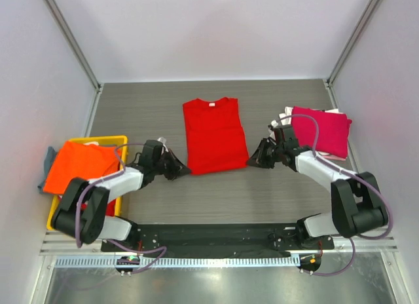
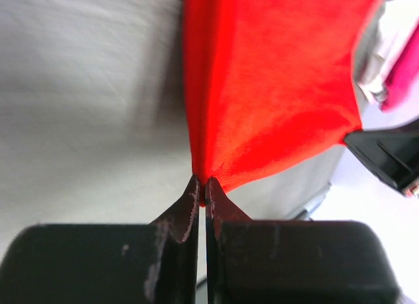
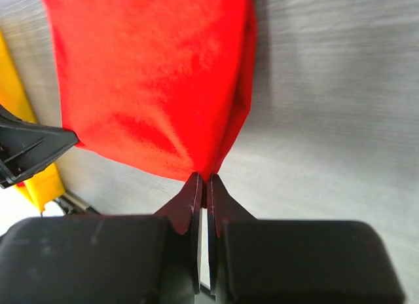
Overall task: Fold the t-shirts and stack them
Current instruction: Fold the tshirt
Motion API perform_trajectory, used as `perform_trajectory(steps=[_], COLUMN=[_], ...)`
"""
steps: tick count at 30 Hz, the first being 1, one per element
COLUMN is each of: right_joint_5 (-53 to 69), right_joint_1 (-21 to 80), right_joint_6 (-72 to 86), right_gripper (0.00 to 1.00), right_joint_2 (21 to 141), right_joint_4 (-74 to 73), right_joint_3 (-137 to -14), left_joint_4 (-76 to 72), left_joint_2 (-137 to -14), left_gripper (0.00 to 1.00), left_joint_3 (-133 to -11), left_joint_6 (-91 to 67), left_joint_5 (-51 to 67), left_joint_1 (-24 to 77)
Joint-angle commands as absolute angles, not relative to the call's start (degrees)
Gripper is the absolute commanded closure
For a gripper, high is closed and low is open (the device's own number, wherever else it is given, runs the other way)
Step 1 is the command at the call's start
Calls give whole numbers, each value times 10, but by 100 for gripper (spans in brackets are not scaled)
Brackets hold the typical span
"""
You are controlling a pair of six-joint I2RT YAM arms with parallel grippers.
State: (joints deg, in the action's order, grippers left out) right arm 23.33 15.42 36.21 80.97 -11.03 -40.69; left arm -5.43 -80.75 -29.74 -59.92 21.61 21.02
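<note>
Top external: the red t-shirt [image 1: 213, 135] lies flat at the centre of the table [image 1: 275, 196], sleeves folded in, collar toward the far edge. The left gripper [image 1: 186, 171] sits at its near-left hem corner and the right gripper [image 1: 251, 163] at its near-right hem corner. A folded magenta t-shirt [image 1: 321, 130] rests on a white shirt [image 1: 287, 114] at the right side. An orange t-shirt [image 1: 82, 166] is draped over the yellow crate [image 1: 119, 141] at the left.

Left wrist: the left gripper [image 2: 201, 186] has its jaws pressed together, pinching a corner of the red t-shirt [image 2: 275, 88]. The cloth rises in a small peak at the tips. The right gripper [image 2: 386, 156] shows at the far corner.

Right wrist: the right gripper [image 3: 203, 183] is clamped the same way on the other corner of the red t-shirt [image 3: 150, 81], fabric bunched at the tips. The yellow crate [image 3: 16, 101] is at the left edge.
</note>
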Motion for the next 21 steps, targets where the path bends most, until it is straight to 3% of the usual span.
perform_trajectory(steps=[1,12,21], right_joint_5=[229,215,178], right_joint_1=[155,157,157], right_joint_6=[346,330,308], right_gripper=[99,99,99], right_joint_2=[749,599,644], right_joint_4=[-158,-288,-315], right_joint_3=[-403,-437,-533], left_joint_4=[-9,116,171], left_joint_2=[-736,-521,-475], left_gripper=[100,100,100], left_joint_3=[-281,-254,-306], left_joint_6=[-610,-677,-686], left_joint_5=[219,182,141], left_joint_1=[232,315,316])
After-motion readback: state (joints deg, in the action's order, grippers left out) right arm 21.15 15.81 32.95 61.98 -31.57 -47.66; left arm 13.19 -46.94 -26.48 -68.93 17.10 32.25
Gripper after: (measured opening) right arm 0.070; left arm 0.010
